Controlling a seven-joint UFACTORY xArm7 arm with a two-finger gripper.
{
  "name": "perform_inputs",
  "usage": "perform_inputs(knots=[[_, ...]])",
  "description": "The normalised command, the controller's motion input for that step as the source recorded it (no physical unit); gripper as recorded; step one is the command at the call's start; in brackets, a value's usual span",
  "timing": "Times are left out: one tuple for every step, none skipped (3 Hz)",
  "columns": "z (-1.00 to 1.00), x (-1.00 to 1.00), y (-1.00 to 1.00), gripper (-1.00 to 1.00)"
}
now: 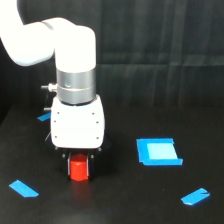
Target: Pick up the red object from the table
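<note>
Red block [78,169] standing on the black table [115,200], set between the dark fingers of the gripper [78,161] directly under the white arm [75,75]; fingers close against both sides, but true clamping impossible to tell. Away from the block toward the exterior view's right, a blue square [158,151] lying flat, then a blue tape strip [195,196] nearer the front; on the other side, a second strip [23,188] to the block's lower left and a third [44,117] partly hidden behind the arm.

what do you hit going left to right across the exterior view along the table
Blue tape strip at the lower left → red object between the fingers of the gripper → blue square → blue tape strip at the lower right. The small blue piece behind the gripper overlaps it, so it is omitted.
</note>
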Motion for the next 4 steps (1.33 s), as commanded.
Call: perform_inputs(knots=[[1.0, 0.1, 0.29, -0.96], [1.0, 0.16, 0.09, -0.99], [0.92, 0.11, 0.16, -1.0], [0.99, 0.17, 0.12, -1.0]])
